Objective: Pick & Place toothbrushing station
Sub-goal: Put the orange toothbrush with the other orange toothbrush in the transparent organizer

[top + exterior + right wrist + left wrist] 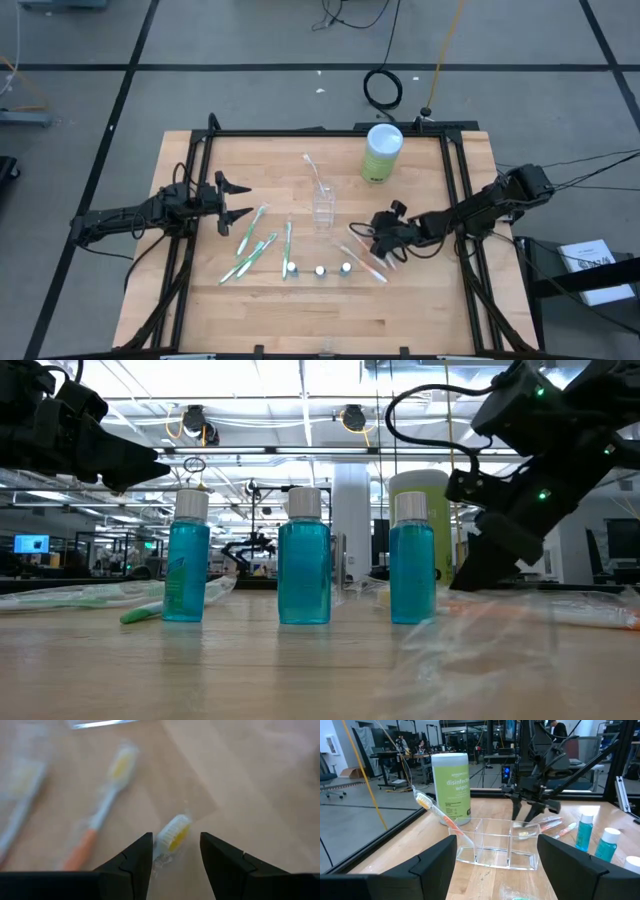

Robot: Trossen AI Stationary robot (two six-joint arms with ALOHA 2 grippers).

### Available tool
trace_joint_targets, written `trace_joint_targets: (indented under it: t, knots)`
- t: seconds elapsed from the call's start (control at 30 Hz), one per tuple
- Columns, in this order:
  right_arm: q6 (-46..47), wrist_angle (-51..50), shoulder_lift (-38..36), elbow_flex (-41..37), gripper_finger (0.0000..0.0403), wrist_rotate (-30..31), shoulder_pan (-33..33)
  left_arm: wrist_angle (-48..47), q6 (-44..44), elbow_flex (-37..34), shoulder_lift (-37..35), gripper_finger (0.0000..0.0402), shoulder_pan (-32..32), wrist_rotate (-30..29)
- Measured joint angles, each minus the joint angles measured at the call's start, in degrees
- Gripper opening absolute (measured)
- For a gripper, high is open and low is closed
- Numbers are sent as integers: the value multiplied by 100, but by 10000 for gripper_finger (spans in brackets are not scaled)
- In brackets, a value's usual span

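Note:
A clear compartment holder point(323, 207) stands mid-table with one orange-white toothbrush point(436, 811) leaning in it, head up. Green-white toothbrushes point(252, 243) lie flat to its left, and orange-white ones point(366, 261) lie to its right. Three small blue bottles with white caps point(304, 560) stand in a row near the front. My right gripper point(175, 851) is open and slants down over a wrapped orange-white toothbrush, its fingers either side of the brush head point(172, 836) without touching it. My left gripper point(245, 200) waits open at the left, level, facing the holder point(495, 845).
A lime-green wipes canister point(382, 152) with a white lid stands at the far side, behind the holder. A black frame point(455, 180) borders the tabletop on the left, far and right sides. Bare wood point(330, 310) lies in front of the bottles.

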Motion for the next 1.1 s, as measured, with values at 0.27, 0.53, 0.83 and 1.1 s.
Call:
trace_joint_targets:
  t: [0.27,0.53,0.83,1.1]
  knots:
    - [116,-96,0,0,155,350,-62,0,0,0,2,285,-2,0]
    - [530,-103,116,0,155,358,-137,0,0,0,2,285,0,-2]
    - [485,44,374,7,155,277,-228,0,0,0,0,285,-2,-2]
    - [140,256,380,4,132,158,-236,0,0,0,2,285,0,-2]
